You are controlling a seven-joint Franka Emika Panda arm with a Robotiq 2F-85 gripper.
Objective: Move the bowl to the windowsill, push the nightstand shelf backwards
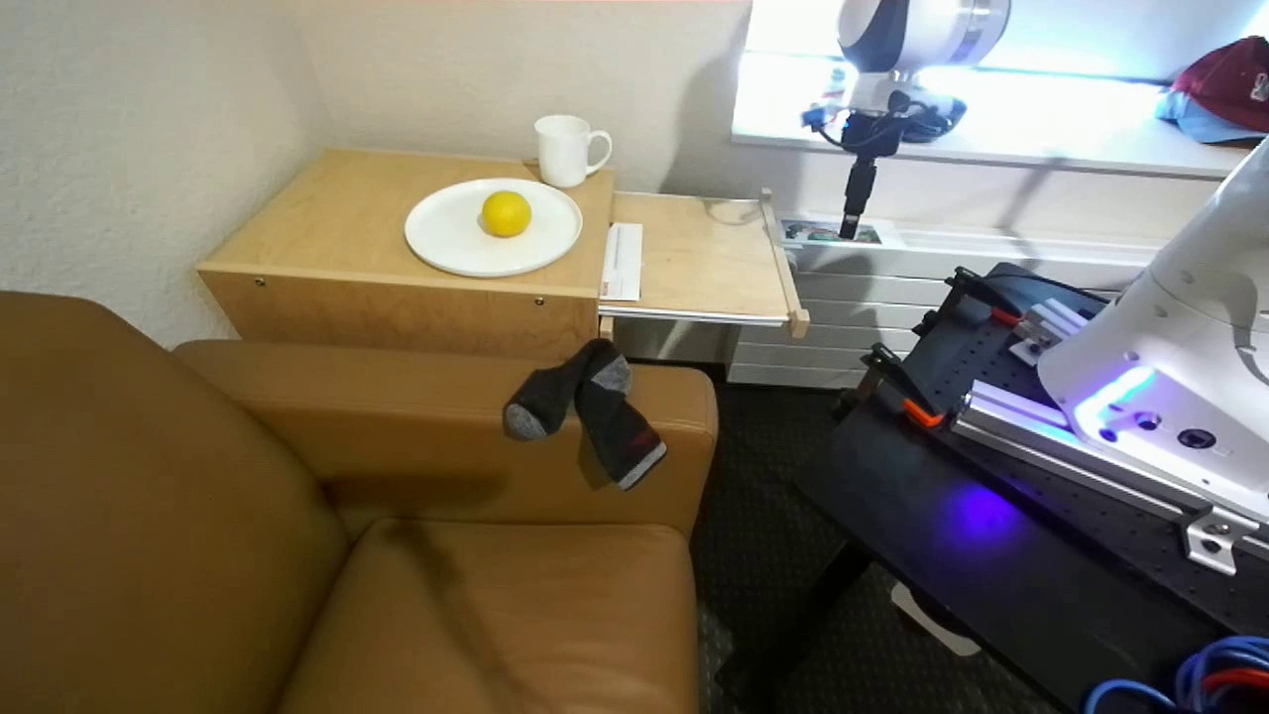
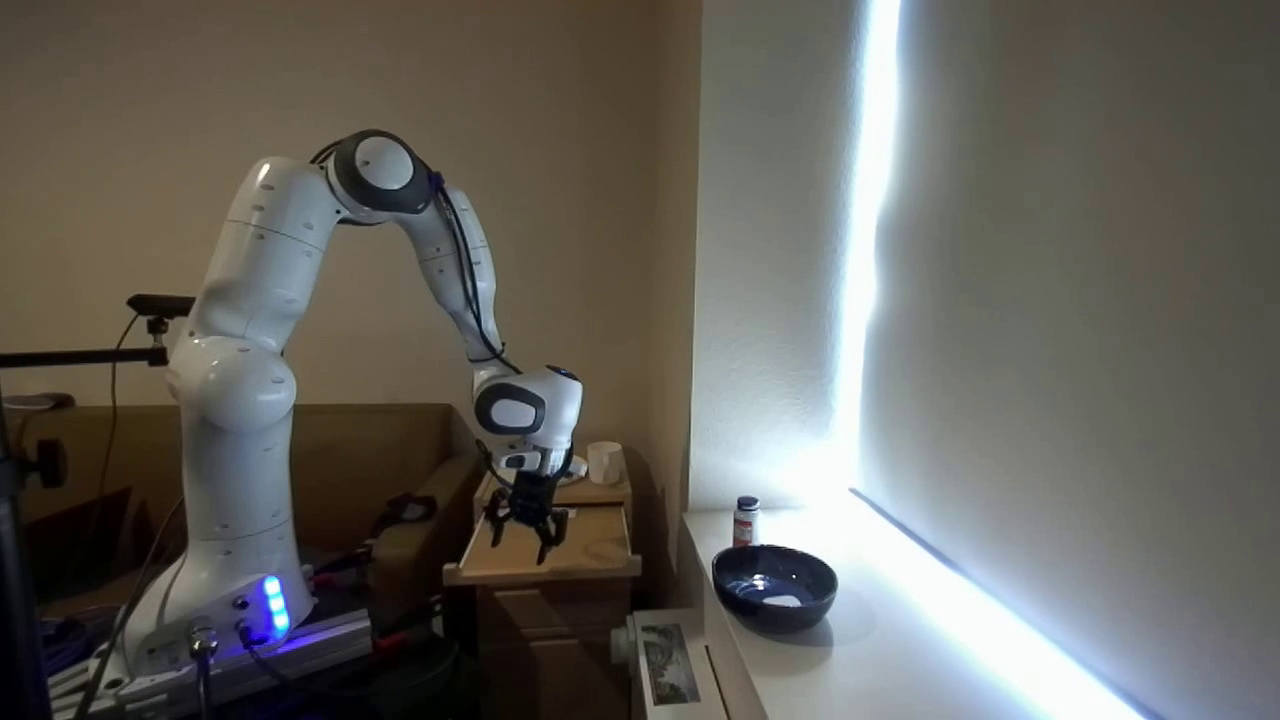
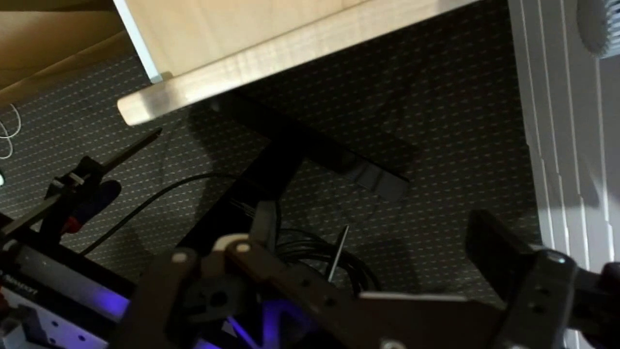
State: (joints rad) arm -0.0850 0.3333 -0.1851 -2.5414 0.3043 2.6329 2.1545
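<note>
1. Wrist view gives me first the gripper [image 3: 372, 215]. Its two fingers [image 3: 264, 228] stand well apart, and nothing is held between them.

2. A little farther is the nightstand shelf [image 3: 261, 29], which stands pulled out. Its front edge is apart from the fingers; as I understand, the gripper is outside of this edge and not above the wood. So I believe the step in hand is the push, not yet begun. The next move calls for bringing the gripper to the height of this edge, perhaps with the fingers put together for firmness, and pressing straight inwards near the middle. A push on one corner could, I fear, make it jam.

3. Farther, off to the side, in an exterior view, the bowl [image 2: 775, 605] sits upright on the windowsill [image 2: 930, 650], with a small bottle [image 2: 746, 525] close behind it. Therefore I judge the first part of the task as done.

4. Farthest from the gripper, it seems, in an exterior view, the nightstand [image 1: 347, 218] carries a white plate [image 1: 446, 236] with a yellow fruit [image 1: 507, 213] and, beside it, a white mug [image 1: 562, 154].
</note>
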